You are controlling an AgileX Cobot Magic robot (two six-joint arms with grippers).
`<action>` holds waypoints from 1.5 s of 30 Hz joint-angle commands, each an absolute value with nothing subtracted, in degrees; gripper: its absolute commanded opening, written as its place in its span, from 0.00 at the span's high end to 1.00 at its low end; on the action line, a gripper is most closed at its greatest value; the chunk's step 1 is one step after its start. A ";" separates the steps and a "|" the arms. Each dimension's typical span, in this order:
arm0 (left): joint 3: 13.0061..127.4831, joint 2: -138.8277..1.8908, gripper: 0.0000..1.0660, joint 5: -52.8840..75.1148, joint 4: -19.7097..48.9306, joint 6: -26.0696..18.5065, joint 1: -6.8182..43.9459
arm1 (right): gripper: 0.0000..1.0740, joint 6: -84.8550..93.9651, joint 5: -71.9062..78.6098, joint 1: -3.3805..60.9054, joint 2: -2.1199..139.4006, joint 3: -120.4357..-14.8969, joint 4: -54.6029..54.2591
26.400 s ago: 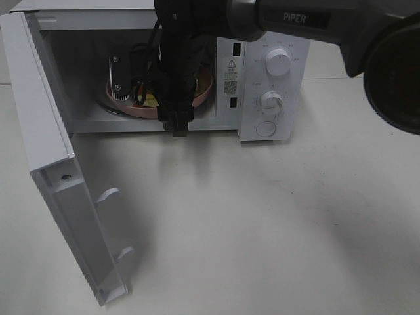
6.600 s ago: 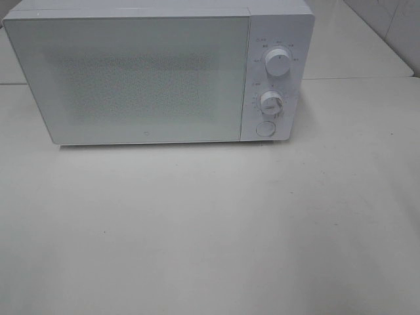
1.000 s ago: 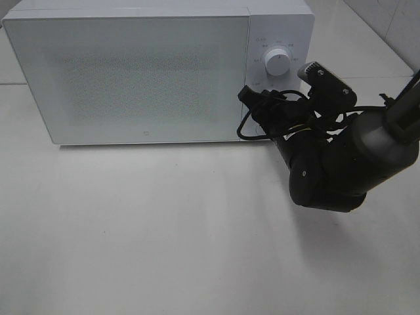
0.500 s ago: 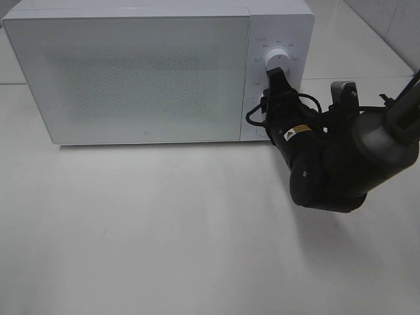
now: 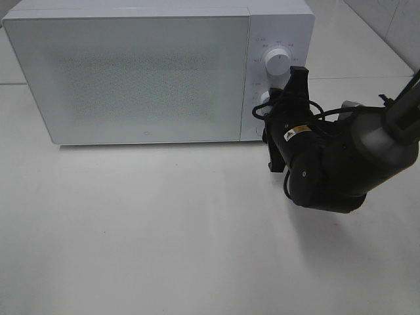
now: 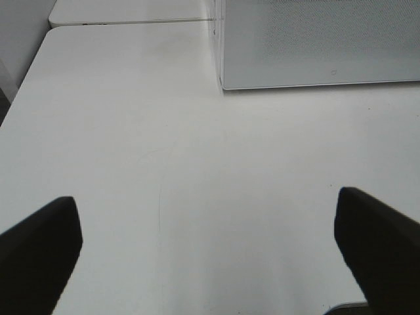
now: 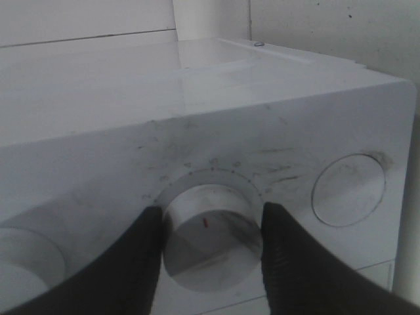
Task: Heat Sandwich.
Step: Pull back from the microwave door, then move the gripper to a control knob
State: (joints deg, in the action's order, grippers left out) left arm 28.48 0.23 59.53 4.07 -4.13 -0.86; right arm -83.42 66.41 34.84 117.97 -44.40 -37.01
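Where the left wrist camera looks: left gripper [image 6: 210, 259], black fingers [image 6: 39, 252] spread wide with nothing between them, above bare tabletop
table [image 5: 164, 230]: flat off-white surface, carrying the oven
right arm [image 5: 341, 164]: black jointed arm, reaching in from the right and covering the lower part of the control panel in the high view
right gripper [image 7: 210, 215]: clamped on the lower dial [image 7: 209, 243], one black finger touching each side
lower dial: white round plastic knob, small red mark on its face
neighbours: white round upper dial [image 5: 277, 60] just beside the lower one; round flush button [image 7: 348, 190] on its other side
microwave [image 5: 275, 13]: white box oven; speckled grey-white door [image 5: 131, 72] shut
sandwich: not visible; the shut door blocks any view inside
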 commanded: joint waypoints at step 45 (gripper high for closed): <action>28.36 1.78 0.05 58.96 4.30 -3.84 -0.57 | 0.42 -82.22 77.52 35.35 117.11 -45.38 -34.84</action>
State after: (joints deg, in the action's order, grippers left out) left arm 28.48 0.23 59.53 4.07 -4.13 -0.86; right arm -82.79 66.69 35.01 117.97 -44.63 -37.24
